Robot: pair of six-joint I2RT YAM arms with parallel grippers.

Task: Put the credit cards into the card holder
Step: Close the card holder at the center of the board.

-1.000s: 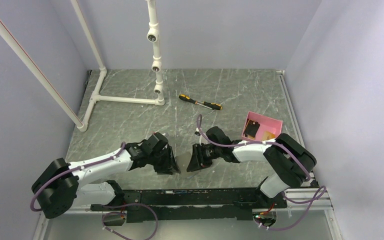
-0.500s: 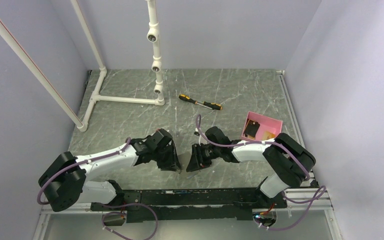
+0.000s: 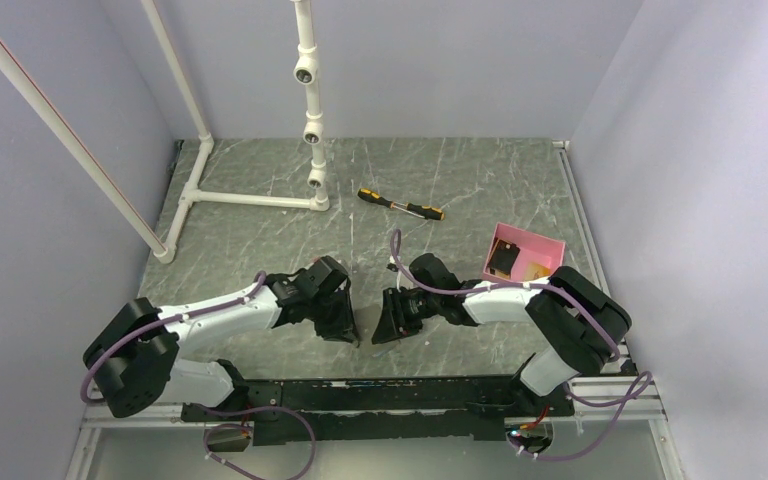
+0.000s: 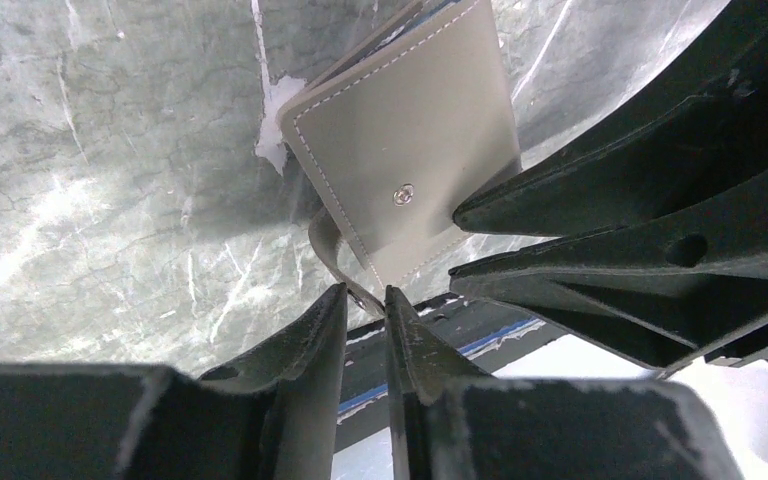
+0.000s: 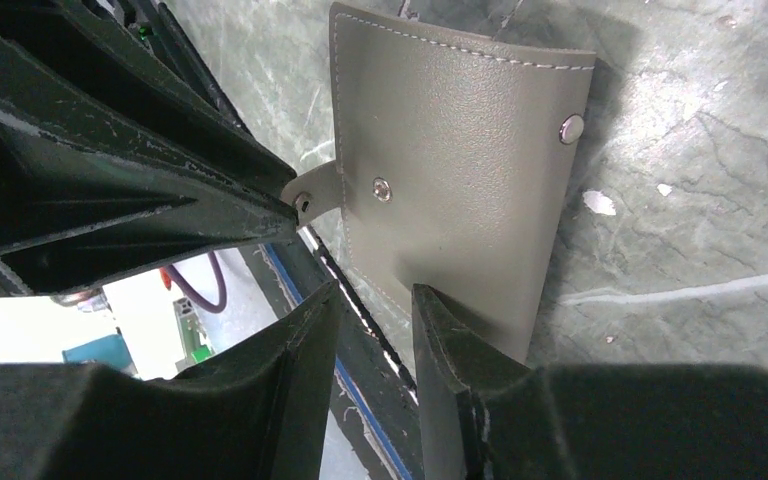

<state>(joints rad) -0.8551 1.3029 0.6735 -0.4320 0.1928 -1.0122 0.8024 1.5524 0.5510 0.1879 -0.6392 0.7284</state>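
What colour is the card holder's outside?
Grey-beige with pale stitching along the edge; the card holder shows best in the right wrist view.

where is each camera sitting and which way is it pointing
top external: high behind the arms, looking down on the table; both arms show, bases up to left hand and right hand.
left wrist: on the left arm, looking past its own fingers at the holder; right hand's fingers enter from the right.
right wrist: on the right arm, looking past its own fingers at the holder; left hand's fingers enter from the left.
shared: both wrist views show the holder, from opposite sides.
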